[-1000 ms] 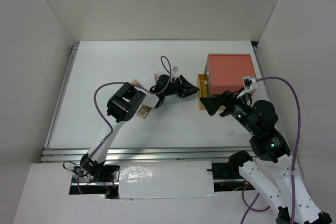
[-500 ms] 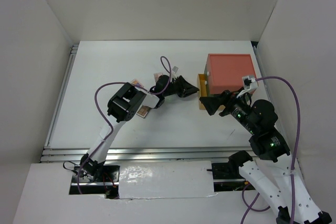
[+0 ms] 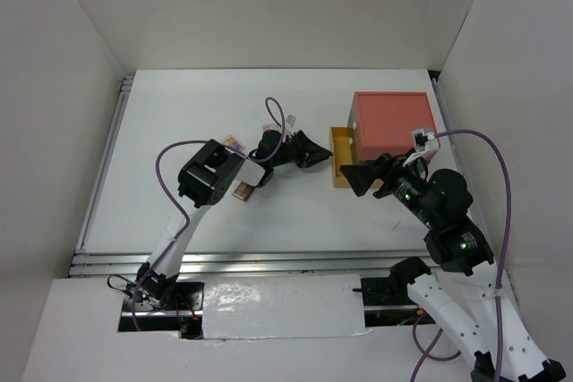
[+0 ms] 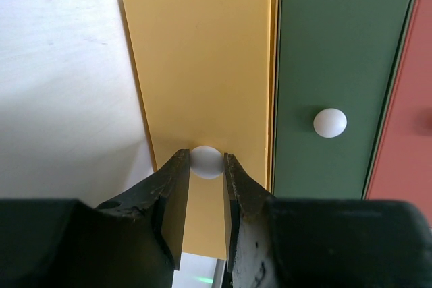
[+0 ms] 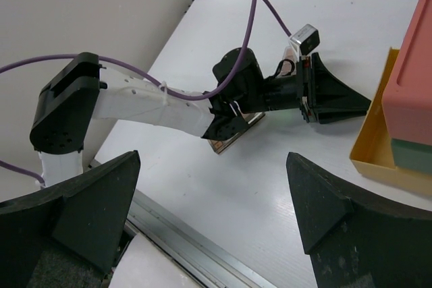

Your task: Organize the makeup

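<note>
A few pieces of makeup can be made out, among them a small, flat, rectangular palette (image 3: 242,191), with brownish tones on its face. Its separate colours are too small to be told. It lies flat on the white counter (image 3: 179,114), directly beneath the forearm of the left arm (image 3: 210,174) and partly covered by it. In the right wrist view the same palette is seen as a dark-edged slab poking out under the arm's black joint. It is well apart from the box (image 3: 394,123), which stands at the right side of the counter with its red top showing.

The left pincer (image 3: 313,151) is closed on the small white knob (image 4: 206,161) of the yellow drawer (image 4: 202,65), one finger pressed against each side of the knob. The yellow drawer is seen standing out from the box front, towards the left. Just beside it the green drawer (image 4: 337,45) is seen with its own white knob, and the edge of a red drawer (image 4: 413,126) beyond that.

The right pincer (image 5: 212,160) is spread wide and nothing is held in it. It is poised above the counter near the protruding yellow drawer.
</note>
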Robot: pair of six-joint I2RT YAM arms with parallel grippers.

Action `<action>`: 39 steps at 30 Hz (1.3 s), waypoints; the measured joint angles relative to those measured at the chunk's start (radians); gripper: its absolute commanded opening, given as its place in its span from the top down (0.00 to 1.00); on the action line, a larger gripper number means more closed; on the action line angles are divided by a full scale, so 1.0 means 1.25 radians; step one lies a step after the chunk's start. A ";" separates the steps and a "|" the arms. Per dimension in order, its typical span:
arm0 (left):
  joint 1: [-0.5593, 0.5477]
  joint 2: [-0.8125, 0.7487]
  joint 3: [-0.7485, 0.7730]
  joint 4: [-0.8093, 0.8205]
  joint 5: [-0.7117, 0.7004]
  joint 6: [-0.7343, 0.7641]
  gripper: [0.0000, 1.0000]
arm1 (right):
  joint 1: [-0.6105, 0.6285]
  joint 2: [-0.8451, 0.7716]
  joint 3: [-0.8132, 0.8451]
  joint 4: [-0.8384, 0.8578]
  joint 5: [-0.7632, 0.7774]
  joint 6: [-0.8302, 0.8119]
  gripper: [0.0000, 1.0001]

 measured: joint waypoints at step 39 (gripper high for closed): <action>0.064 -0.110 -0.154 -0.001 0.007 0.049 0.44 | 0.000 0.015 -0.001 0.006 -0.016 0.003 0.04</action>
